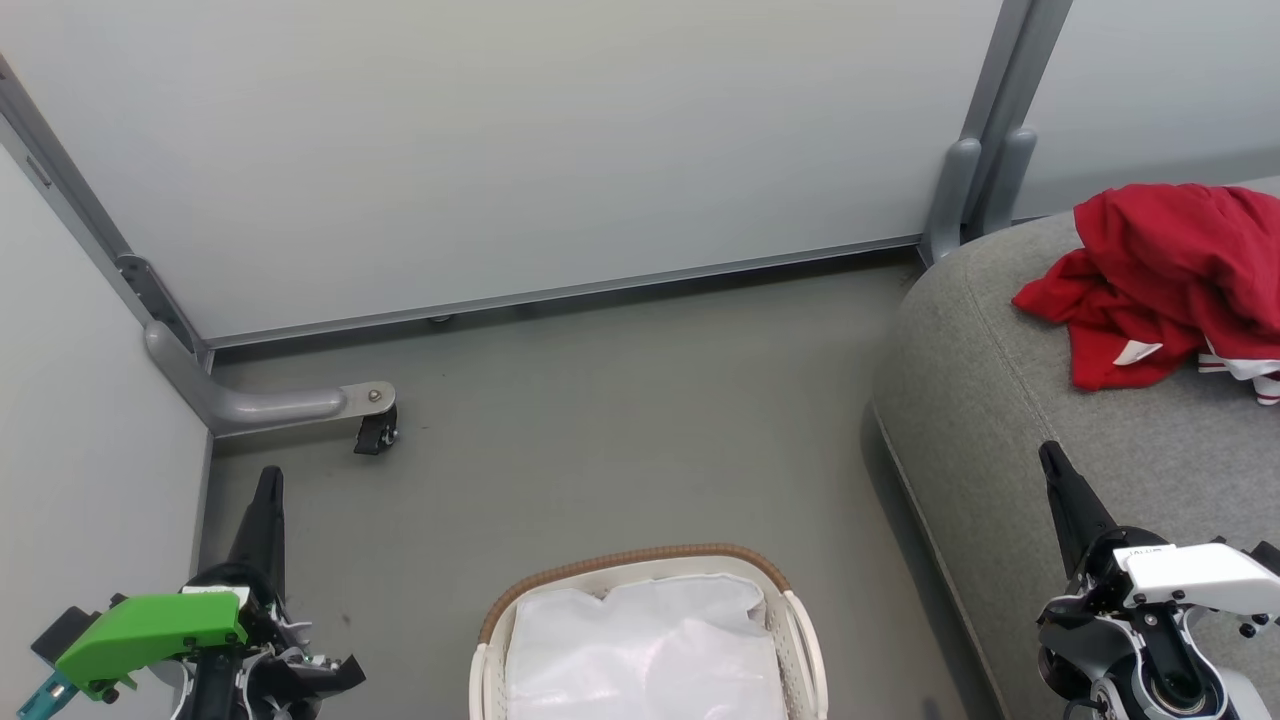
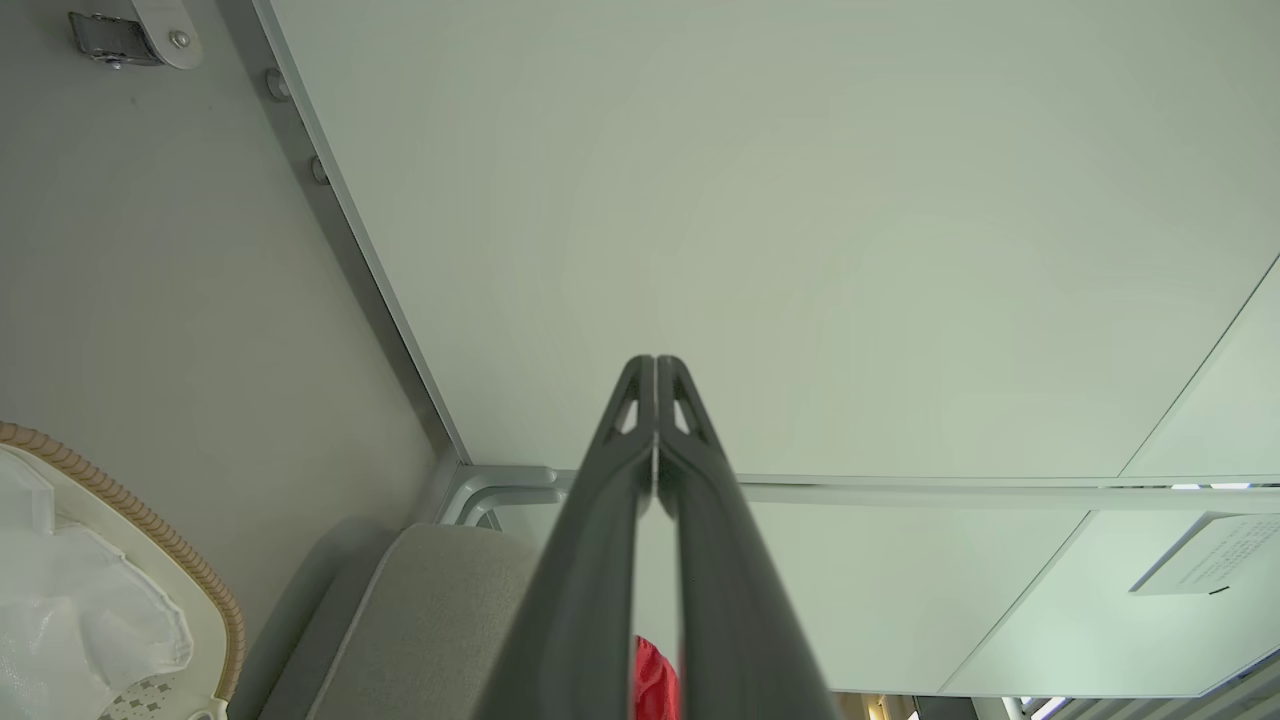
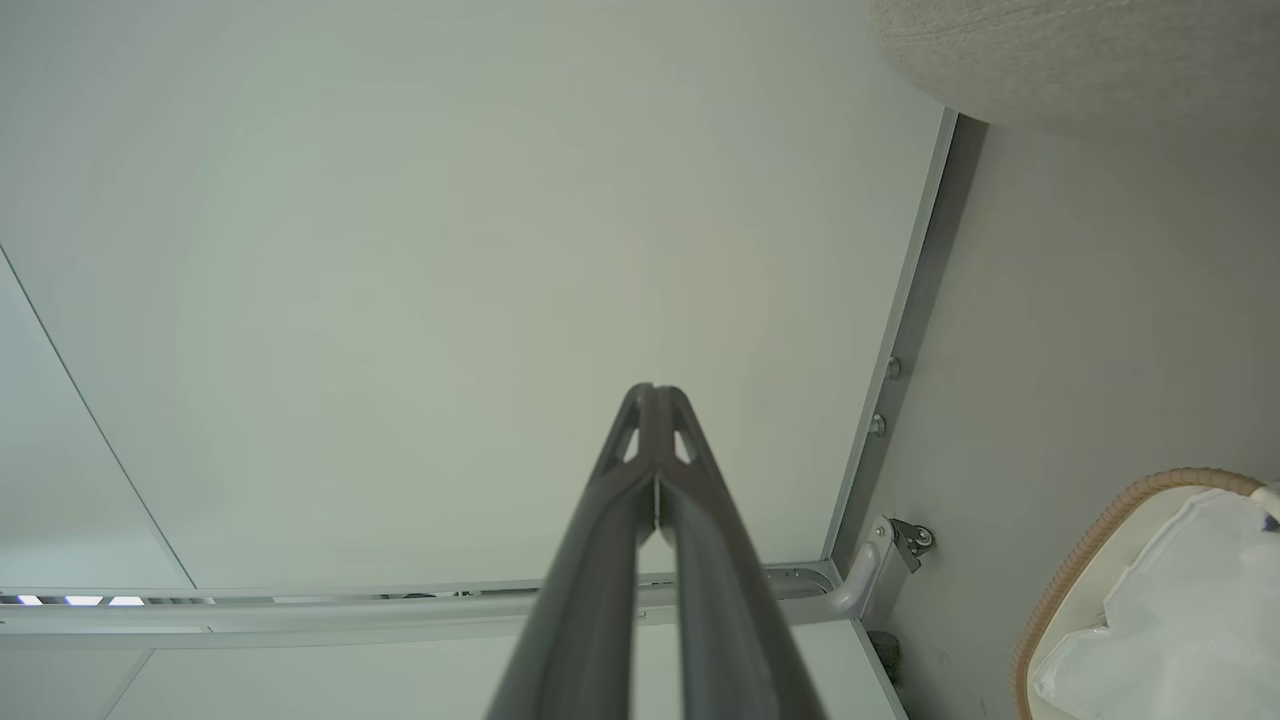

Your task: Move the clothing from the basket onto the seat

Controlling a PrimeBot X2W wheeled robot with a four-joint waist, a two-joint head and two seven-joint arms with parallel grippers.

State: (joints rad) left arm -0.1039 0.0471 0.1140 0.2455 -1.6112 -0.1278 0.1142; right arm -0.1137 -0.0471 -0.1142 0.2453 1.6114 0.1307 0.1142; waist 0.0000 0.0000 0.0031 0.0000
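Wrapping up, you have clothing [image 1: 1160,265] on seat [image 1: 1000,420] at 2 o'clock; left gripper [image 1: 269,478], right gripper [image 1: 1050,456] clenched empty; check basket [image 1: 632,556].

Head camera: high, tilted down at floor [image 1: 620,400], wall panel [image 1: 560,150] beyond. Wrist cameras, apparently low, look along left pincer [image 2: 655,370] and right pincer [image 3: 655,395] toward it. All share basket [image 1: 630,558] rim, seat [image 1: 980,380] corner.

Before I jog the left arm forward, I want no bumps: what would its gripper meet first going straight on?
Probably the pale wall panel: the left gripper points at it with nothing between, though depth is unclear.
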